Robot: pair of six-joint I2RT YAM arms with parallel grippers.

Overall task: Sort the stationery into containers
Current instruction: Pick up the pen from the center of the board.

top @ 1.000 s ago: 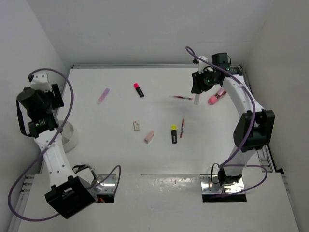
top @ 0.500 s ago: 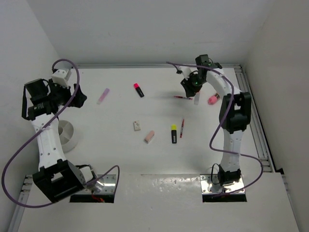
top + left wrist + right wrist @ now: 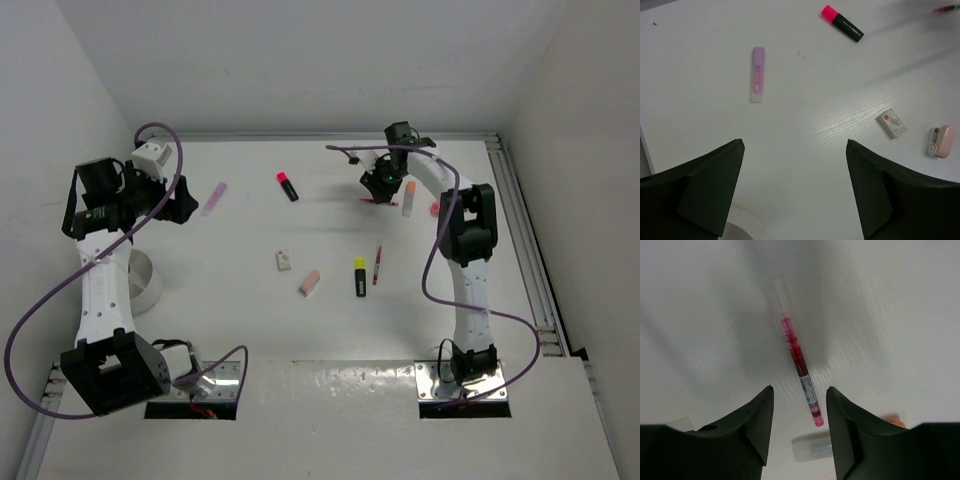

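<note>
**Left jaws wide and empty, right jaws straddling a red pen**

Far left, the left arm (image 3: 100, 290) stands tall from its base, wrist cocked rightward. The left jaws are spread wide with nothing in them. Beside that arm sits the round white tub (image 3: 143, 285), near the left edge of the surface (image 3: 250, 330).

Ahead of those jaws lies a pale pink marker with a lilac cap (image 3: 757, 74), then a black highlighter with a pink cap (image 3: 842, 23). Mid-surface there's a whitish eraser (image 3: 285, 261), a pink-and-white correction tape, a yellow-capped black highlighter (image 3: 359, 277) and a thin red pen (image 3: 378, 264).

Now the right arm (image 3: 465, 260), stretched to the far side, forearm bent back leftward, wrist pointing down. The right jaws are partly open around a second thin red pen (image 3: 797, 360) lying on the surface, with a gap on either side and nothing gripped.

Just right of them lies the orange-capped white marker (image 3: 409, 197). The small pink item (image 3: 436, 208) peeks out from behind the arm.
</note>
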